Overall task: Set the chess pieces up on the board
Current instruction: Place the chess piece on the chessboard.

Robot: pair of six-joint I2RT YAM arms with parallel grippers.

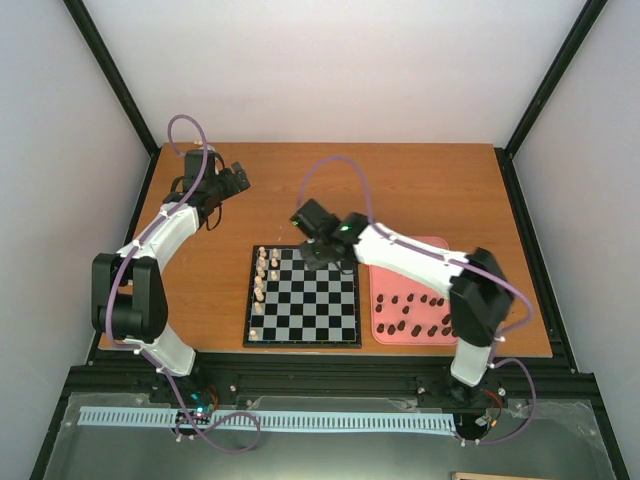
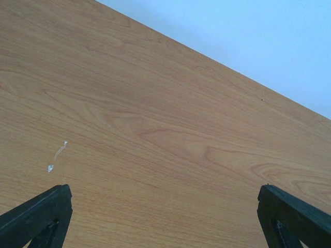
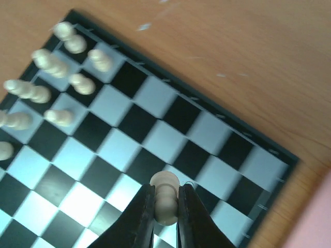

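While right pincer [image 3: 166,192] clamps a cream pawn [image 3: 165,206] over the chessboard [image 3: 155,98], left pincer [image 2: 163,192] gapes wide, holding nothing, above bench [image 2: 155,103] beyond the chessboard.

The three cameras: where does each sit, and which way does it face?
Top external: above and behind, looking down on the table, board and pink tray; left arm and right arm show.
Left wrist: on that arm, facing bare table; open left gripper shows both fingers.
Right wrist: over the board, looking down; right gripper shut on a cream chess piece.
Shared: top and right wrist both show the board's cream pieces.
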